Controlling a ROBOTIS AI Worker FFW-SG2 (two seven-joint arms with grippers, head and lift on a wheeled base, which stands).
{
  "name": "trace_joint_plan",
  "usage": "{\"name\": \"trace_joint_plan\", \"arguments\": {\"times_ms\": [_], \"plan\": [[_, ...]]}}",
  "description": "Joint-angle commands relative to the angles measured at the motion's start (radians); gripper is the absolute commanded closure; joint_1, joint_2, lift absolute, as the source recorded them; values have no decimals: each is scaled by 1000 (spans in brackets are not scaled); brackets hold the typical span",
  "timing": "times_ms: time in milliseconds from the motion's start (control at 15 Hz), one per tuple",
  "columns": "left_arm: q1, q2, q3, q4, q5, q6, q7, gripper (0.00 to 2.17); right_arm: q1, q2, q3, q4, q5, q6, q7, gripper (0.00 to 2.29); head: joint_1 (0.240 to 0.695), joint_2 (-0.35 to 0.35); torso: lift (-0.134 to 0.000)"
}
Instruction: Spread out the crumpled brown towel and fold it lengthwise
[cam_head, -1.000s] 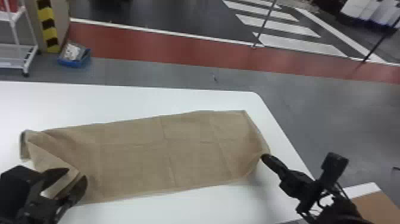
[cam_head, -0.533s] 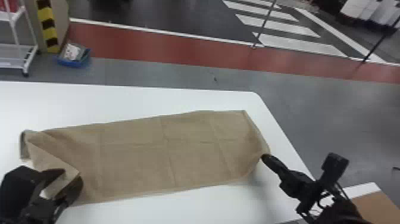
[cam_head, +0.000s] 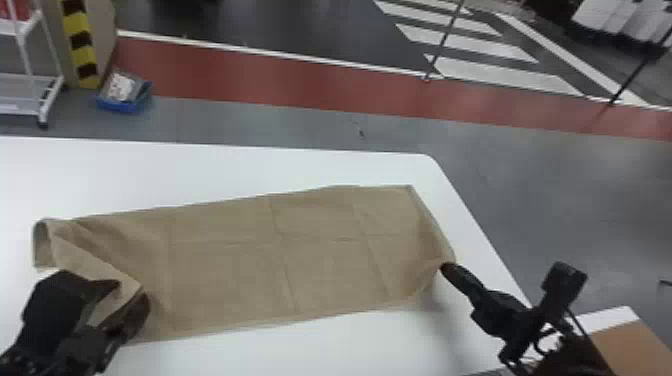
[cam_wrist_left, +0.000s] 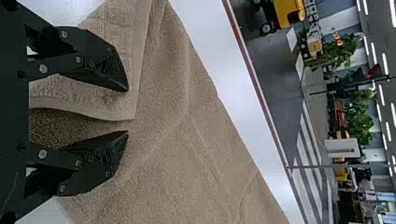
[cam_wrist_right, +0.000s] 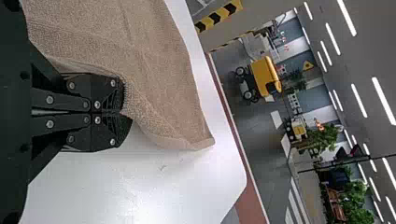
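Brown towel (cam_head: 320, 250), on white surface (cam_head: 280, 165): largely spread, left end folded over and unflattened, lengthwise fold seemingly pending; corner clamped by right end effector (cam_wrist_right: 122, 112), left's fingers (cam_wrist_left: 109, 65) parted.

Tally: brown towel (cam_head: 225, 260) is counting as one, large white table (cam_head: 250, 165) as one; grippers are numbering two, one left gripper (cam_head: 132, 290) and one right gripper (cam_head: 445, 267); black fingers (cam_wrist_left: 105, 60) are coming to four, two on each gripper; beyond, the head view is giving one blue bin (cam_head: 122, 106), one white rack (cam_head: 20, 106), one striped post (cam_head: 80, 45), two thin poles (cam_head: 444, 40) and one brown board (cam_head: 635, 345); the right wrist view is adding two yellow vehicles (cam_wrist_right: 265, 77), one triangular sign (cam_wrist_right: 308, 65)
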Motion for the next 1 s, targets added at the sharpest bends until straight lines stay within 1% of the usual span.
{"name": "trace_joint_plan", "arguments": {"times_ms": [0,133,333,400,467,533,600,667,733,933], "plan": [[-10,0,-12,-1,-2,8,2,670,0,0,-6,13,-2,-6,3,1652,695,-350,-123],[-25,-2,-21,0,-5,8,8,670,0,-2,-9,16,-3,-12,5,1652,695,-350,-123],[-38,-3,-39,8,-24,18,6,741,0,-2,-12,25,-6,-18,11,1652,695,-350,-123],[-38,-3,-39,8,-22,21,8,1156,0,-2,-14,25,-6,-18,11,1652,695,-350,-123],[-38,-3,-39,8,-22,21,8,1204,0,-2,-15,26,-8,-18,13,1652,695,-350,-123],[-38,-3,-39,8,-22,21,8,1153,0,-2,-17,28,-15,-18,13,1652,695,-350,-123],[-39,-3,-39,8,-22,24,9,1038,0,-3,-18,31,-26,-18,14,1652,695,-350,-123],[-38,-3,-42,8,-24,27,29,893,0,-3,-18,33,-26,-18,16,1656,695,-350,-123],[-38,-3,-42,5,-25,27,31,653,0,-3,-18,33,-28,-18,19,1652,695,-350,-123],[-38,-3,-41,3,-30,57,31,653,-2,-2,-23,33,-28,-15,23,1652,695,-350,-123]]}}
